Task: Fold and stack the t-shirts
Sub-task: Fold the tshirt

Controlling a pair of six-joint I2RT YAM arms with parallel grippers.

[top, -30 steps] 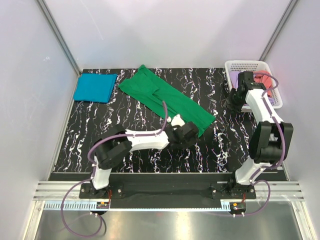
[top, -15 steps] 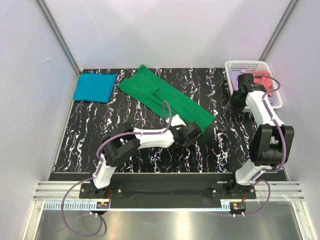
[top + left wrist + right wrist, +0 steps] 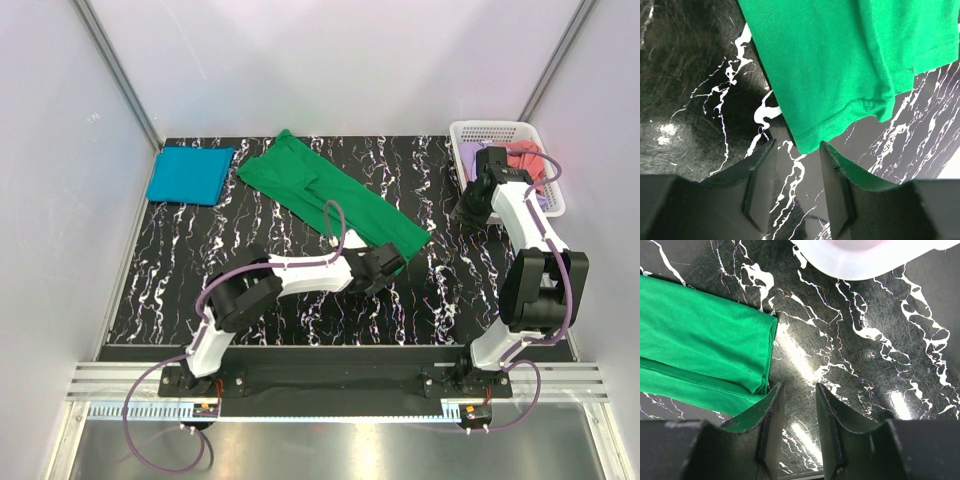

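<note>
A bright green t-shirt [image 3: 330, 195], folded into a long strip, lies diagonally across the black marbled table. My left gripper [image 3: 392, 268] is open and empty, just short of the strip's near right corner; in the left wrist view the green hem [image 3: 840, 80] lies a little ahead of the gripper [image 3: 796, 150]. My right gripper [image 3: 466, 208] is open and empty above bare table beside the basket; in its wrist view the green t-shirt's end [image 3: 705, 360] lies left of the gripper [image 3: 796, 390]. A teal-blue folded t-shirt [image 3: 190, 174] lies far left. Coral [image 3: 528, 160] and lilac cloth sits in the basket.
The white lattice basket [image 3: 478, 131] stands at the far right corner; its rim shows at the top of the right wrist view [image 3: 865, 260]. White walls enclose the table [image 3: 300, 310] on three sides.
My left gripper has lowered slightly at the green strip's near right corner. My right gripper has barely moved beside the basket.
</note>
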